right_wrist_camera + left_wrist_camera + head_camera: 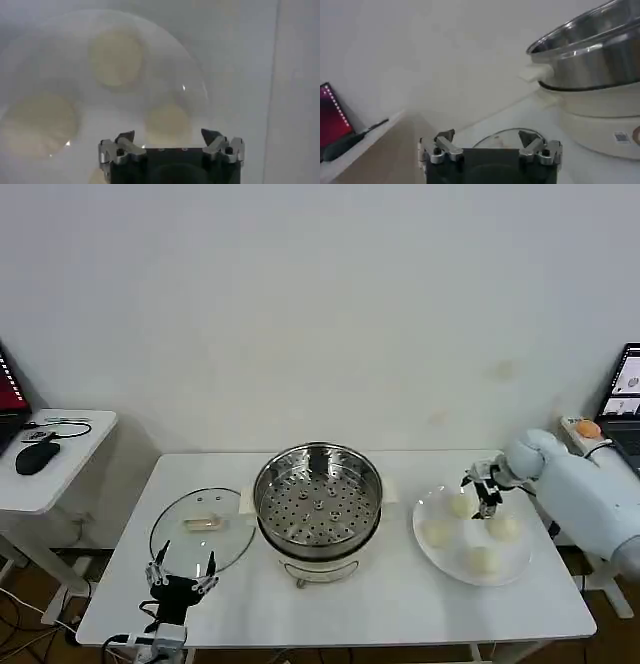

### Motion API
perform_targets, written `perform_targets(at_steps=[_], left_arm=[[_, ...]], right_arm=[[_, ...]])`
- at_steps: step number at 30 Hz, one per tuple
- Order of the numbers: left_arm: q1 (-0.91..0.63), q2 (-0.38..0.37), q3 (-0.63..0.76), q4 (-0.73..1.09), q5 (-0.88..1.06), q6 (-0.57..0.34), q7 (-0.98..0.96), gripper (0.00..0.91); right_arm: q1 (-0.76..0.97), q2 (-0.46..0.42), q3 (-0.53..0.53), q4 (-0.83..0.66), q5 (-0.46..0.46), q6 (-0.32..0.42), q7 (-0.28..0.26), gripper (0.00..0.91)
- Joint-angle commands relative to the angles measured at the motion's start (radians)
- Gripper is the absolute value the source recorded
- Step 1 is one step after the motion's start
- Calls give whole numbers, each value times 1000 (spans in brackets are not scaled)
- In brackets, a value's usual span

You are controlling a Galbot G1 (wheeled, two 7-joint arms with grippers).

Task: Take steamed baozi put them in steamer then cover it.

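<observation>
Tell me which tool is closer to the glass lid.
Left. The left tool hovers open at the near edge of the glass lid; the right tool is across the table, beyond the steamer, over the plate of buns.

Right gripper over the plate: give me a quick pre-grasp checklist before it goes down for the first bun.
1. Right gripper open: ok, jaws spread.
2. Right gripper above the baozi: ok, hovering over the white plate.
3. Four buns on plate: ok.
4. Steamer uncovered, tray bare: ok.
5. Cover out of the path: ok, flat on table left of steamer.
6. Left gripper clear: ok, open, parked near table's front edge beside the cover.
</observation>
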Motion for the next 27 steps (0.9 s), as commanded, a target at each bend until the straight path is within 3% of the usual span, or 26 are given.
perform_targets(at_steps=[1,10,27], left_arm=[[0,0,0,3,0,0,0,907],[-7,6,-3,8,-5,0,1,907],[5,0,-4,-10,-8,-3,-6,907]], right_arm=[[-6,34,2,-51,-29,0,1,907],[-2,47,-13,-89,-58,4,3,695],[6,50,-5,-87,-30,19,9,625]])
